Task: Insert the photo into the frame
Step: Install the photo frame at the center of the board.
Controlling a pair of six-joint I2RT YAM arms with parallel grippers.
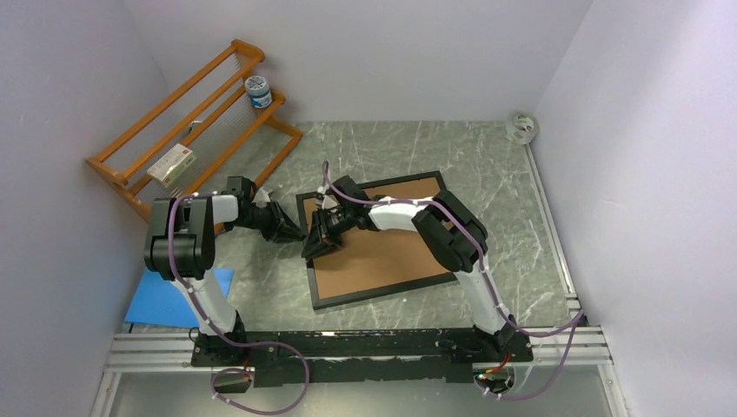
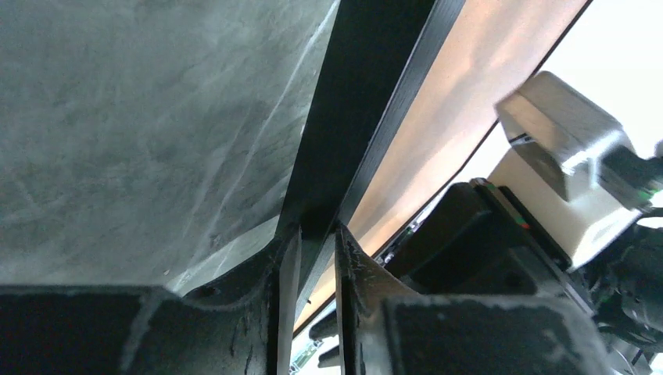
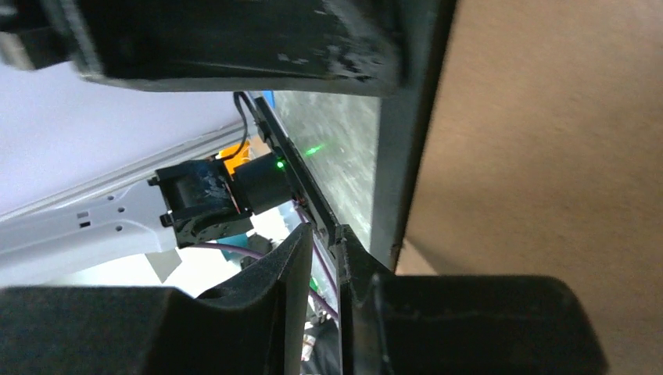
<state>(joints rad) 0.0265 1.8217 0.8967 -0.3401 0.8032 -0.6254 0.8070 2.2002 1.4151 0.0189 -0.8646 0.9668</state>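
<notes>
The black frame (image 1: 383,292) lies flat on the table with a brown backing board (image 1: 387,252) inside it. Both grippers meet at its left bar. My left gripper (image 1: 294,231) comes in from the left and is part open around that bar, which runs up between its fingers (image 2: 317,230) in the left wrist view as a black strip (image 2: 352,117). My right gripper (image 1: 315,246) reaches over the board and is shut beside the same bar a little nearer. In the right wrist view its jaws (image 3: 327,233) stand close together beside the bar (image 3: 406,156). The photo is out of view.
An orange wooden rack (image 1: 195,130) stands at the back left, with a small jar (image 1: 258,90) and a box (image 1: 171,163) on it. A blue sheet (image 1: 148,306) lies beside the left arm. A white ring-shaped object (image 1: 521,128) sits in the back right corner.
</notes>
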